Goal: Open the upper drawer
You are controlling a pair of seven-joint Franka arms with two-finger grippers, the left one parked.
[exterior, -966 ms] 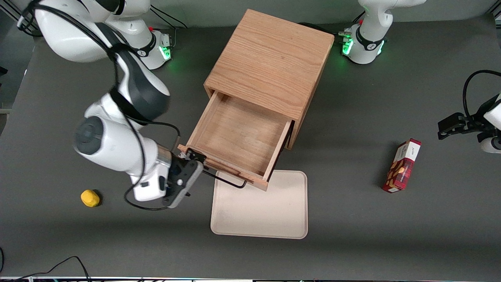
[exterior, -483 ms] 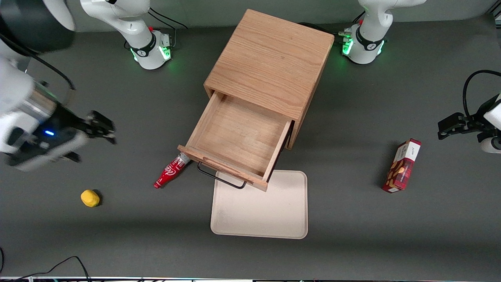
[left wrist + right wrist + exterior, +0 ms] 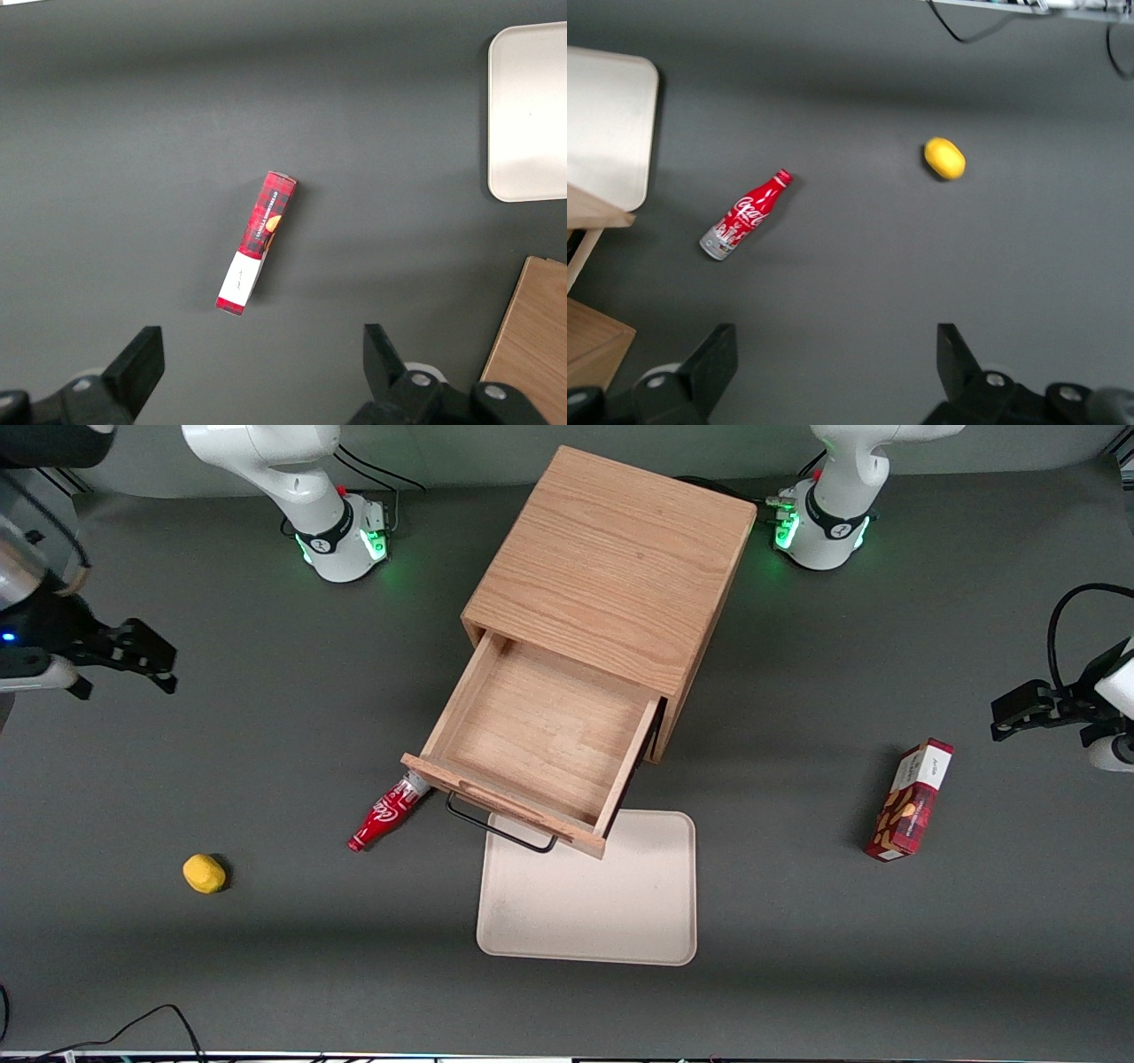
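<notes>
upper drawer point(image 3: 540, 735) pulled out; pincer point(image 3: 142, 657) open, well apart.

red box point(image 3: 257, 243) flat on table point(image 3: 133, 133) | tray point(image 3: 530, 115) well apart

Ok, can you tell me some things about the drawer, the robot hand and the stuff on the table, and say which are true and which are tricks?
1. The upper drawer is pulled out and has nothing inside. True.
2. The gripper is holding the drawer's black handle. False: it is open, well away toward the working arm's end of the table.
3. The red bottle stands upright. False: it lies on its side beside the drawer front.
4. The tray has nothing on it. True.
5. The lemon is in the drawer. False: it sits on the table.
</notes>
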